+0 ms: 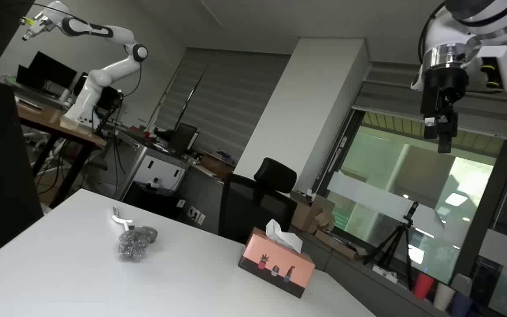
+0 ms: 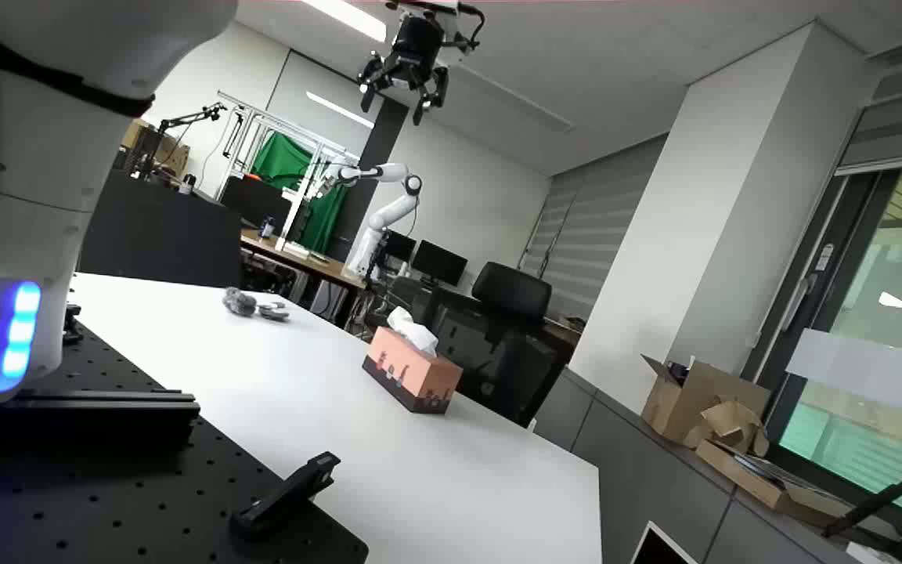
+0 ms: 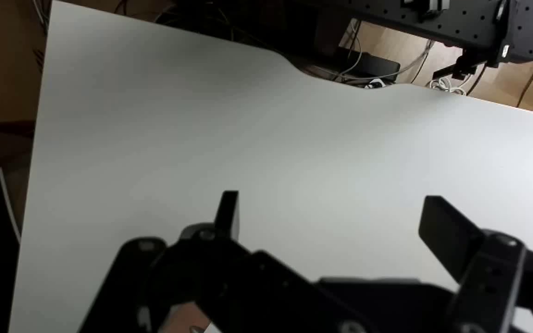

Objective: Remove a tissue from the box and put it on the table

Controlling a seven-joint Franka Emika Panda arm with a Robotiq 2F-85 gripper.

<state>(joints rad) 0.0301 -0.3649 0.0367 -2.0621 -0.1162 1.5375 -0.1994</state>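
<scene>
A peach and dark tissue box with plant pictures stands on the white table. A white tissue sticks up from its top slot. The box and the tissue show in both exterior views. In the wrist view only a small piece of the box shows behind the left finger, at the bottom edge. My gripper hangs high above the table, apart from the box. It also shows in an exterior view. In the wrist view my gripper has fingers wide apart, with nothing between them.
A grey and white bundle lies on the table, away from the box. A black office chair stands close behind the table edge by the box. A black perforated base plate with a black clamp borders the table on the robot's side.
</scene>
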